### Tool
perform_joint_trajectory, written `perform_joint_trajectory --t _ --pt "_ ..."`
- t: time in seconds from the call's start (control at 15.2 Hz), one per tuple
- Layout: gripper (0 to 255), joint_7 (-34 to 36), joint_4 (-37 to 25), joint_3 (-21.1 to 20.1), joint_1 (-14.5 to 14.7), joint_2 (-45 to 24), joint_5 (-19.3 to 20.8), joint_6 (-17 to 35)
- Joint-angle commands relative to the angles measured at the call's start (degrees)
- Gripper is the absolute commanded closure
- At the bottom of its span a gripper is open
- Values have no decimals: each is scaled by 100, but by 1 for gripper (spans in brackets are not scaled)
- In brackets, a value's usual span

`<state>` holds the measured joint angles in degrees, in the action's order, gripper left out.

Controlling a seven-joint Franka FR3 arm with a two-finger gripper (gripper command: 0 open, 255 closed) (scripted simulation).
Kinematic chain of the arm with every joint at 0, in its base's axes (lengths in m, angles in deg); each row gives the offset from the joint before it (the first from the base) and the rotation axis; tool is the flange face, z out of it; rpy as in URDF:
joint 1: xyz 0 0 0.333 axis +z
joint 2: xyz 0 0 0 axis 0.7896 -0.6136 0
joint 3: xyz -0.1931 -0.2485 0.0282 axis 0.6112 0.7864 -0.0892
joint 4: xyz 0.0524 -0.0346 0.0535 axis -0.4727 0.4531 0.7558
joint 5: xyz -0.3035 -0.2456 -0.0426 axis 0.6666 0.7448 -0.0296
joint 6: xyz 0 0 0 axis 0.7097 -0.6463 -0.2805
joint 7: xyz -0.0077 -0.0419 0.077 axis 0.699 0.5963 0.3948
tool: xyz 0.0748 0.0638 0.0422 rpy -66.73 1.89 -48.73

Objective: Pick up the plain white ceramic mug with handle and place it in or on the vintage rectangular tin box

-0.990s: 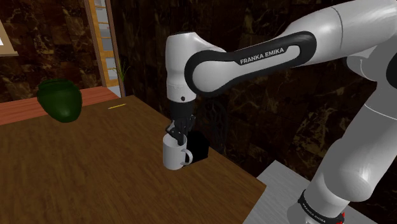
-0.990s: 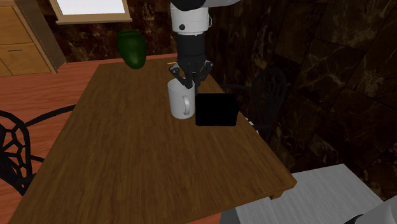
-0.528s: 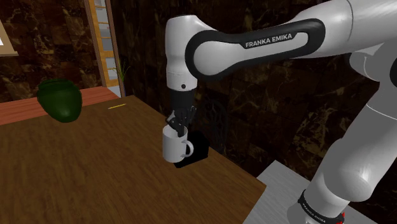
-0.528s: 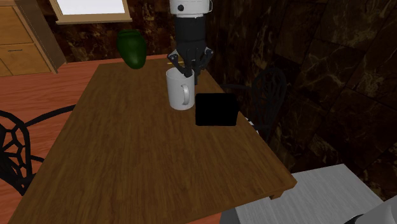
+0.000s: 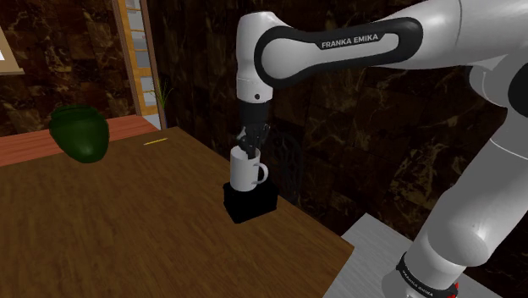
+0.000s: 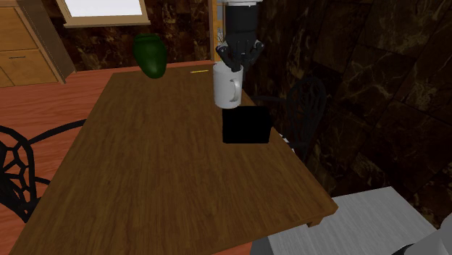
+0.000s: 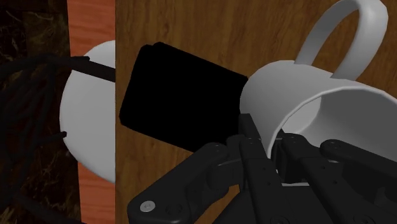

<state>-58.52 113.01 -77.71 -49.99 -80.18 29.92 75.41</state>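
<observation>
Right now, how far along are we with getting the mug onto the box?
Done: the end effector is shut on the white mug at its rim, and the mug hangs clear of the wooden table. In hand: carrying it to the black box; the wrist view shows the box beside the mug, not squarely beneath. Left: centre over it, lower, release.

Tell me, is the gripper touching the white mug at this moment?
Touching. In the wrist view the gripper is shut on the rim of the white mug, one finger inside the wall and one outside, with no gap showing.
</observation>
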Motion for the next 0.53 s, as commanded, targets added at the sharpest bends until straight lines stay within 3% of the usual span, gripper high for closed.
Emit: perform_joint_trajectory --t 0.0,0.33,0.46 --pt "255 -314 22 168 -137 51 -1 -33" --pt "255 -1009 -254 560 -475 -82 114 -205" --pt "255 -1010 -101 558 -474 -83 113 -51"
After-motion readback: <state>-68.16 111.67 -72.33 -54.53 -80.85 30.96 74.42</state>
